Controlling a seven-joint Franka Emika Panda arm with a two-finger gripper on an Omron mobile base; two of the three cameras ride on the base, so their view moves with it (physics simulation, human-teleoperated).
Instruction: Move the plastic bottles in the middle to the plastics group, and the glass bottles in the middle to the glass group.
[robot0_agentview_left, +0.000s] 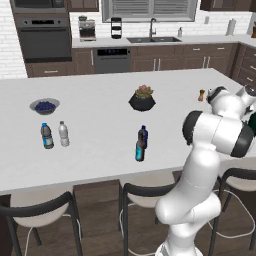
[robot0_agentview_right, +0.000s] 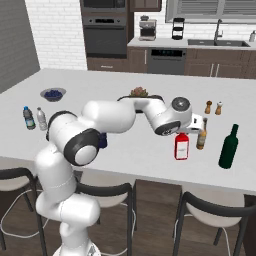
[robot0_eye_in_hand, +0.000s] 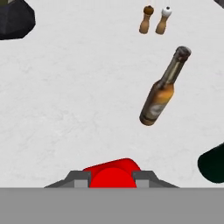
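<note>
My gripper (robot0_agentview_right: 184, 132) is shut on the top of the red squarish bottle (robot0_agentview_right: 181, 146), which stands upright on the white island (robot0_agentview_right: 125, 145) at its right end. In the hand view the red bottle (robot0_eye_in_hand: 113, 171) sits between both fingertips (robot0_eye_in_hand: 81, 179). Just right of it stand the slim amber bottle (robot0_agentview_right: 202, 135) and the bigger dark green bottle (robot0_agentview_right: 229, 147). In the island's middle the navy bottle (robot0_agentview_left: 144, 135) and the dark teal-labelled bottle (robot0_agentview_left: 140, 149) stand together. The blue-labelled water bottle (robot0_agentview_left: 47, 136) and the pale one (robot0_agentview_left: 63, 133) stand far left.
A bowl of blueberries (robot0_agentview_left: 45, 105) sits behind the water bottles, and a dark plant pot (robot0_agentview_left: 142, 99) stands at the island's centre back. Two small shakers (robot0_agentview_right: 213, 107) stand behind the amber bottle. Stools line the island's near edge.
</note>
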